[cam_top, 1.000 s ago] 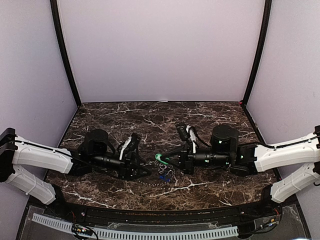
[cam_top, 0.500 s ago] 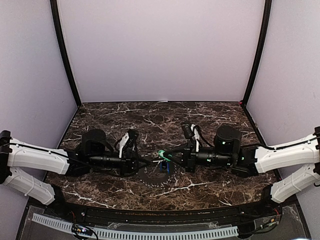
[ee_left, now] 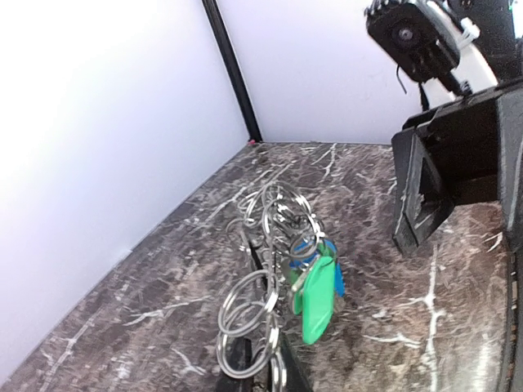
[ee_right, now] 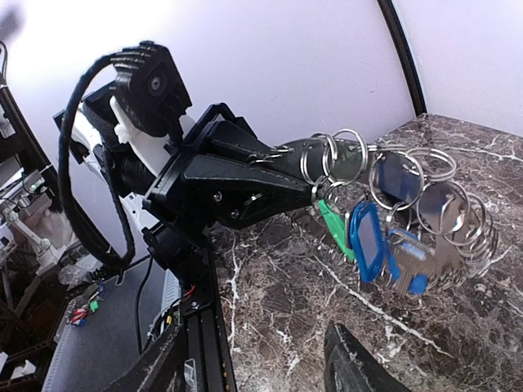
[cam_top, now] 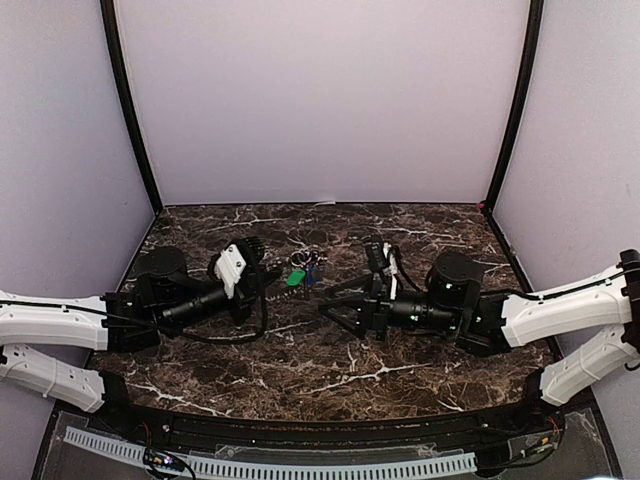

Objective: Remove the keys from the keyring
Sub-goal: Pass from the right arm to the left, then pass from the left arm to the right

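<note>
Step in hand: set-up for pulling the first key, nothing is off yet. The left gripper (ee_right: 294,167) is clenched on the keyring (ee_right: 331,159), which here is a cluster of wire split rings, and holds it out toward the middle of the table (cam_top: 420,370). The green key (ee_left: 315,302) and the blue keys (ee_right: 365,233) all hang from those rings in one bunch, blue ones packed together with the green just beside them.

The right gripper (ee_right: 257,339) is released, jaws spread wide with nothing between them, sitting near the bunch and slightly below it, not touching.

The bunch looks lifted clear of the table, though from the wrist views I can't tell if the lowest rings brush the marble.

Next move, as I read it: the right gripper comes in and closes on one key head only. Green looks easiest, since it hangs at the edge of the bunch. Then it works the key around the ring coil while the left side holds firm — the tight cluster makes grabbing two at once the likely failure.
</note>
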You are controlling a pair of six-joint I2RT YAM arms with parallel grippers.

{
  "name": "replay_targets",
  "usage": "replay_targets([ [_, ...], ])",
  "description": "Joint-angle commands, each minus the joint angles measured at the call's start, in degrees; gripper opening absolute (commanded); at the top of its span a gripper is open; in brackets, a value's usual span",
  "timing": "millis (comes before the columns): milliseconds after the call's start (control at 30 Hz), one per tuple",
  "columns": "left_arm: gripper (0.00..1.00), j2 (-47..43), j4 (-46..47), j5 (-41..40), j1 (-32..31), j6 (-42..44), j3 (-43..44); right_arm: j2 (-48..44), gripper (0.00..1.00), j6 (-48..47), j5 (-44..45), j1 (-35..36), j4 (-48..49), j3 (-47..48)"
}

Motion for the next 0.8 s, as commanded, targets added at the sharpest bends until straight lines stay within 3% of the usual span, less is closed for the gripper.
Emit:
replay_targets([
  [0,0.00,-1.51,7.22,-6.21,-0.87,13.21,1.80,-0.45,0.60,-0.85,-0.10,-0.04,6.43,0.89],
  [333,0.00,-4.52,10.37,-1.62,-2.53,25.52,2.59,-1.03,0.54,-3.90,-2.63,0.69,11.12,2.39],
  [767,0.00,-5.06,12.31,0.93,-4.17,29.04,2.50,0.90,0.40,-12.83,-6.00,2.54,10.51,7.74],
])
